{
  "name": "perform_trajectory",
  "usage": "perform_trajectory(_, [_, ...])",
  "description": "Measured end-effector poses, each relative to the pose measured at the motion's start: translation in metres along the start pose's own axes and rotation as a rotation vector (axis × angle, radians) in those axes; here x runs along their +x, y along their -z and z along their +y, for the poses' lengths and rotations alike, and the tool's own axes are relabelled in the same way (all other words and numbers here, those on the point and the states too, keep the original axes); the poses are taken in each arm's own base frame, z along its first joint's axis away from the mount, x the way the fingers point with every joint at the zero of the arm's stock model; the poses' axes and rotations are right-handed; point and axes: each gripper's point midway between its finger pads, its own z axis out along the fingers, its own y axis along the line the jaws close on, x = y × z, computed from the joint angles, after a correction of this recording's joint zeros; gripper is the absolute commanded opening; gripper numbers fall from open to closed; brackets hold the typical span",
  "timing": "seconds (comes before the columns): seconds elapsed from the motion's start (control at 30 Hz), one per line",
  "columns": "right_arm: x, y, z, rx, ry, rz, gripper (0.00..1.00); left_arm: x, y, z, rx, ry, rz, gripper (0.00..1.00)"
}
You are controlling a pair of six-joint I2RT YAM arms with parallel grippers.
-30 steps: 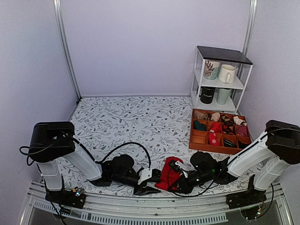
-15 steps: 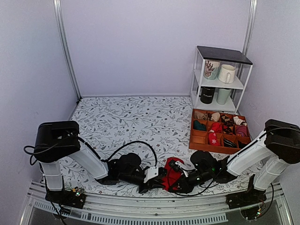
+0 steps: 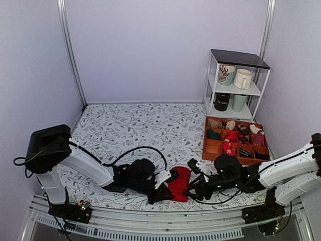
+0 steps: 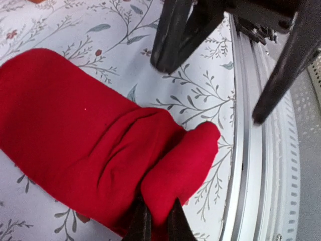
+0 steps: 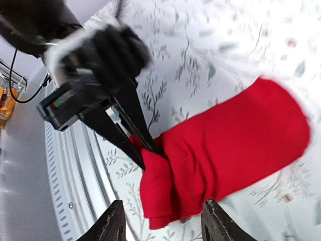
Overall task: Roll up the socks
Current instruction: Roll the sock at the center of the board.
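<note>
The plain red socks (image 3: pixel 179 183) lie flat on the floral table near its front edge. They also show in the left wrist view (image 4: pixel 85 140) and the right wrist view (image 5: pixel 230 140). My left gripper (image 3: pixel 164 189) comes in from the left and is shut on a folded end of the socks; the fold sits pinched between its dark fingers (image 4: pixel 142 226). My right gripper (image 3: pixel 191 191) is just right of the socks, open and empty. Its fingers (image 5: pixel 114 221) straddle the air above the socks' near end. The socks' white mark is hidden.
An orange divided tray (image 3: pixel 206 145) with several sock bundles stands at the right. A white shelf (image 3: pixel 210 80) with mugs is behind it. The metal rail of the front table edge (image 4: pixel 246 165) runs close beside the socks.
My left gripper has shut on the socks' near end. My right gripper has drawn back to the right off the socks and is open.
</note>
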Motion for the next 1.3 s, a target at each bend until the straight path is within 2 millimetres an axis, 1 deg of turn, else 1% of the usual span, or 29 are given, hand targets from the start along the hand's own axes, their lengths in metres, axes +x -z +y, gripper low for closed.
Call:
perform_trajectory(0.03, [-0.006,0.004,0.000,0.010,0.036,-0.030,0.53,0.001,0.001,0.001,0.003,0.032,0.012,0.00])
perform_trajectory(0.1, [-0.010,0.010,0.002,0.022,0.112,-0.072,0.53,0.003,0.003,0.003,0.009,0.088,0.031,0.00])
perform_trajectory(0.13, [-0.009,0.011,0.003,0.033,0.157,-0.085,0.53,0.004,0.004,0.004,0.013,0.109,0.039,0.00])
perform_trajectory(0.23, [0.005,0.009,0.013,0.039,0.301,-0.073,0.53,0.005,0.005,0.005,0.025,0.159,0.058,0.00])
perform_trajectory(0.33, [0.017,0.003,0.026,0.039,0.426,-0.053,0.53,0.005,0.004,0.006,0.043,0.190,0.070,0.00])
perform_trajectory(0.47, [0.027,-0.009,0.025,0.089,0.532,-0.016,0.53,0.004,0.002,0.006,0.067,0.209,0.083,0.00])
perform_trajectory(0.63, [0.024,-0.021,0.022,0.141,0.605,-0.002,0.53,0.003,0.000,0.006,0.084,0.219,0.094,0.00])
perform_trajectory(0.7, [0.022,-0.025,0.020,0.156,0.621,0.004,0.51,0.004,0.000,0.006,0.086,0.220,0.095,0.00])
perform_trajectory(0.83, [0.022,-0.035,0.018,0.173,0.644,0.020,0.42,0.004,0.000,0.006,0.091,0.222,0.096,0.00])
perform_trajectory(0.93, [0.026,-0.040,0.015,0.182,0.646,0.038,0.20,0.004,0.001,0.006,0.095,0.223,0.096,0.00])
perform_trajectory(0.97, [0.027,-0.041,0.014,0.187,0.640,0.043,0.14,0.003,0.001,0.006,0.096,0.222,0.096,0.00])
perform_trajectory(1.03, [0.028,-0.042,0.010,0.201,0.624,0.045,0.10,0.004,0.001,0.006,0.099,0.220,0.096,0.01])
perform_trajectory(1.07, [0.027,-0.043,0.010,0.205,0.615,0.043,0.08,0.004,0.001,0.006,0.101,0.219,0.096,0.07])
perform_trajectory(1.1, [0.027,-0.043,0.009,0.211,0.607,0.041,0.06,0.003,0.001,0.006,0.102,0.217,0.095,0.23])
perform_trajectory(1.13, [0.027,-0.044,0.009,0.215,0.594,0.040,0.05,0.003,0.001,0.006,0.103,0.215,0.095,0.56])
perform_trajectory(1.17, [0.027,-0.044,0.008,0.218,0.574,0.038,0.05,0.003,0.001,0.006,0.104,0.209,0.091,0.73])
perform_trajectory(1.2, [0.027,-0.045,0.008,0.218,0.554,0.035,0.05,0.002,0.002,0.006,0.108,0.199,0.087,0.78])
perform_trajectory(1.27, [0.025,-0.045,0.007,0.212,0.507,0.027,0.04,-0.002,0.005,0.003,0.114,0.172,0.060,0.84])
perform_trajectory(1.3, [0.025,-0.046,0.007,0.204,0.476,0.024,0.04,-0.005,0.009,0.000,0.112,0.151,0.043,0.93])
